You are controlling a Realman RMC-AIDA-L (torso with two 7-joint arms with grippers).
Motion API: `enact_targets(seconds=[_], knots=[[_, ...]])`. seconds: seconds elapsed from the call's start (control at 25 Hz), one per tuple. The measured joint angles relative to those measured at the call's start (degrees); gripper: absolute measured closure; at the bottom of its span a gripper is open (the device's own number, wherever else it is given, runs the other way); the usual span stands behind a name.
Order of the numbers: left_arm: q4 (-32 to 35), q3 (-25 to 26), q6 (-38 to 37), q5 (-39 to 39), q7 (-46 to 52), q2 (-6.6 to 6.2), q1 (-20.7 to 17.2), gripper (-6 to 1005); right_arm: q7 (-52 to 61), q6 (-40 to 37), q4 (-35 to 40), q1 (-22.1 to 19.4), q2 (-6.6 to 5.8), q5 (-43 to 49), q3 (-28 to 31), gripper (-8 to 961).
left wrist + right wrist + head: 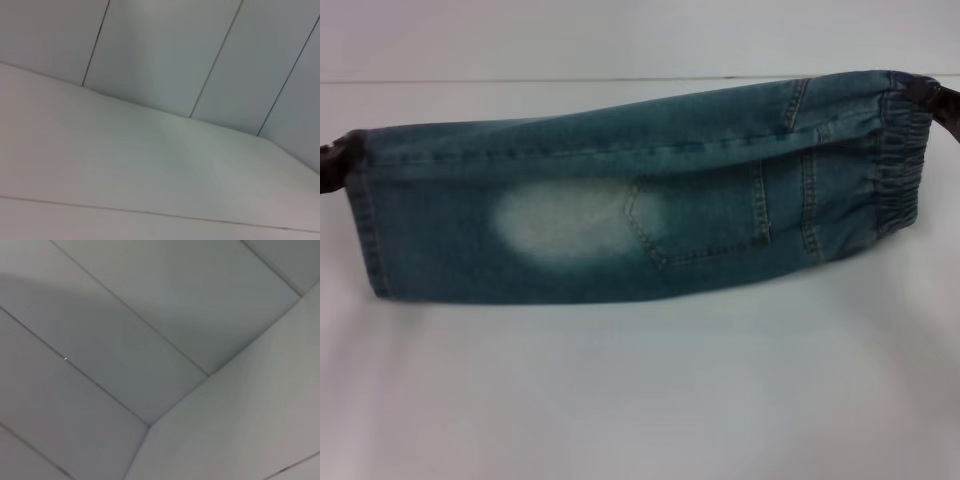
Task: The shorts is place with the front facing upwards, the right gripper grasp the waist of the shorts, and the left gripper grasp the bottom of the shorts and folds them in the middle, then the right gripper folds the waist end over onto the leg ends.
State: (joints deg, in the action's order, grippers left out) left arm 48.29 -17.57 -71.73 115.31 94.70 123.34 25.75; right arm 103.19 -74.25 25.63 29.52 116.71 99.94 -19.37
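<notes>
The blue denim shorts (620, 210) hang stretched out sideways in the head view, folded lengthwise, with a faded pale patch and a back pocket facing me. The elastic waist (895, 160) is at the right end, and my right gripper (934, 98) is shut on its upper corner. At the left end, my left gripper (332, 160) is shut on the upper corner of the leg hem (365, 230). Only a dark bit of each gripper shows at the picture's edges. The lower edge of the shorts hangs near the table. Neither wrist view shows the shorts or any fingers.
A white table (640, 400) spreads below and in front of the shorts. Behind it stands a pale panelled wall (160, 45), which the right wrist view also shows as wall panels (125, 330) meeting the table.
</notes>
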Motion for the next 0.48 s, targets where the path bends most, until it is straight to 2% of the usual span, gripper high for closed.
enact_targets(seconds=[0.2, 0.32, 0.36, 0.48], knots=[[-5.5, -1.3, 8.1, -0.1, -4.0, -0.08, 3.7, 977, -3.4, 7.1, -1.2, 1.6, 0.77, -1.2, 0.2, 872], [-9.2, -1.4, 13.1, -0.1, -7.5, -0.22, 6.3, 955, -6.0, 13.6, -3.1, 4.0, 0.89, -1.3, -0.3, 868], [-10.5, -1.4, 14.8, -0.2, -9.1, -0.19, 7.4, 947, -6.0, 13.6, -3.1, 4.0, 0.89, -1.3, -0.3, 867], [-12.9, -1.5, 19.2, -1.3, -13.8, 0.42, 9.6, 924, -6.8, 18.5, -3.5, 5.5, 1.07, -1.1, -0.9, 863]])
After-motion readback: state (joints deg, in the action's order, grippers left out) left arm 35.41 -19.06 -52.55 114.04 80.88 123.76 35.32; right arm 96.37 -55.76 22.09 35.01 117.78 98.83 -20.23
